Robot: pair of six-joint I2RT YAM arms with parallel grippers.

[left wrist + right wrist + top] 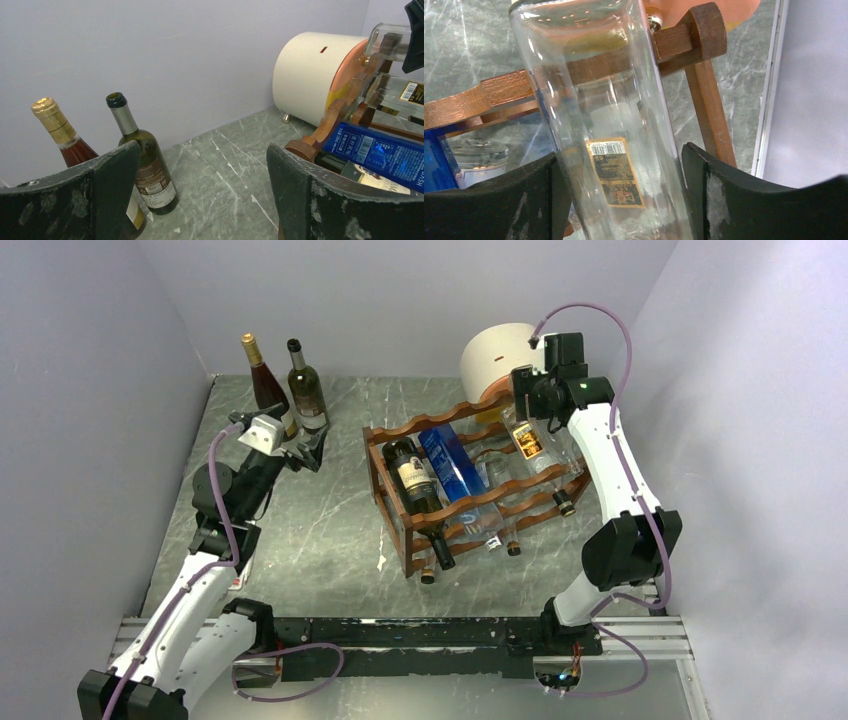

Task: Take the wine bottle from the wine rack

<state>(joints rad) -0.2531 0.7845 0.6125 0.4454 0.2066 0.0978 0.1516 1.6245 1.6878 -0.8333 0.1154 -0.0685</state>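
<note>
The reddish-brown wine rack stands mid-table with several bottles lying in its tiers. A clear glass wine bottle with a gold label lies on the top tier at the right end. My right gripper straddles this bottle; in the right wrist view both fingers are closing in on the sides of the clear bottle, which still rests on the rack's rail. My left gripper is open and empty, left of the rack, next to two upright bottles.
A dark bottle and a blue box lie in the rack's top tier. A white-and-orange cylinder stands behind the rack. The two upright bottles show in the left wrist view. Walls enclose the table on three sides.
</note>
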